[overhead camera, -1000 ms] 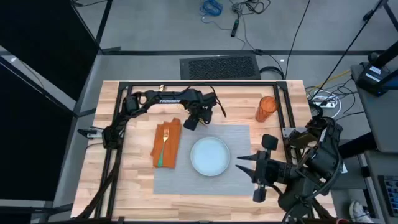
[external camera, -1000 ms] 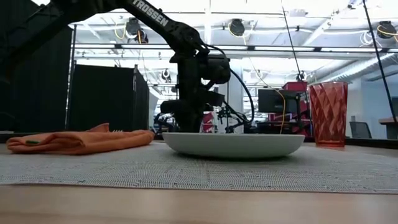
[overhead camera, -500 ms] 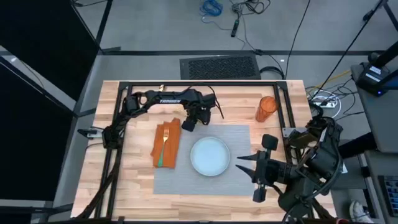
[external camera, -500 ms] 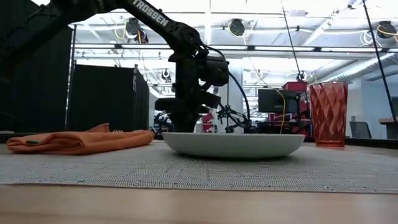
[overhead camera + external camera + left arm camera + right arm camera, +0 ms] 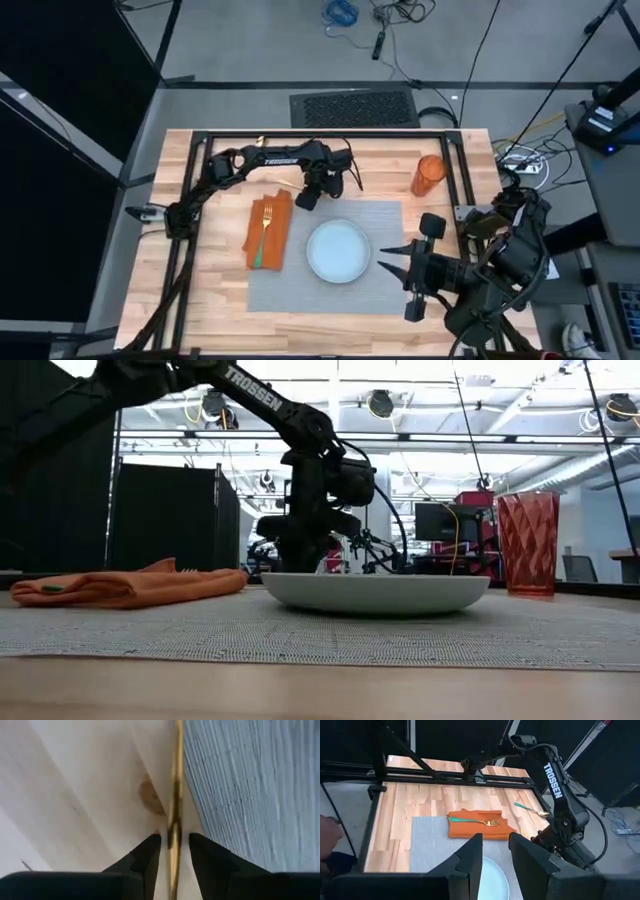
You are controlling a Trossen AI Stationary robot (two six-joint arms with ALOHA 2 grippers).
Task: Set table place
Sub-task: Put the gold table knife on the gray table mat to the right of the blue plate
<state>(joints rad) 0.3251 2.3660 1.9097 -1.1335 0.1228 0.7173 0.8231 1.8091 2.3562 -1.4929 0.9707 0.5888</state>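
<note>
The grey placemat [image 5: 385, 290] lies on the wooden table [image 5: 200, 300] with the pale plate [image 5: 338, 250] on it. An orange napkin [image 5: 268, 240] overlaps the placemat's left edge and carries a gold fork [image 5: 265, 222]. My left gripper [image 5: 308, 197] [image 5: 175, 837] is down at the placemat's far edge, open around a thin gold utensil [image 5: 176, 780]. My right gripper [image 5: 388, 262] [image 5: 495, 840] waits open over the placemat's right edge, holding nothing. In the low view the plate hides the left fingertips. My left gripper has the gold utensil's narrow shaft [image 5: 175, 822] between its two open fingers. The fingers point down and lie across the shaft. The utensil runs along the placemat's edge, with wood on its other side. It rests on the table.
An orange faceted cup [image 5: 428, 175] stands at the table's far right. A teal-handled gold utensil [image 5: 530, 809] lies on the wood past the napkin, close to the left arm. A black metal frame [image 5: 330, 133] rims the table. Bare wood lies along the near edge.
My left gripper, low behind the plate, has shifted slightly toward the table's left edge and then back toward the right and far edges. The plate, napkin and fork have stayed put.
</note>
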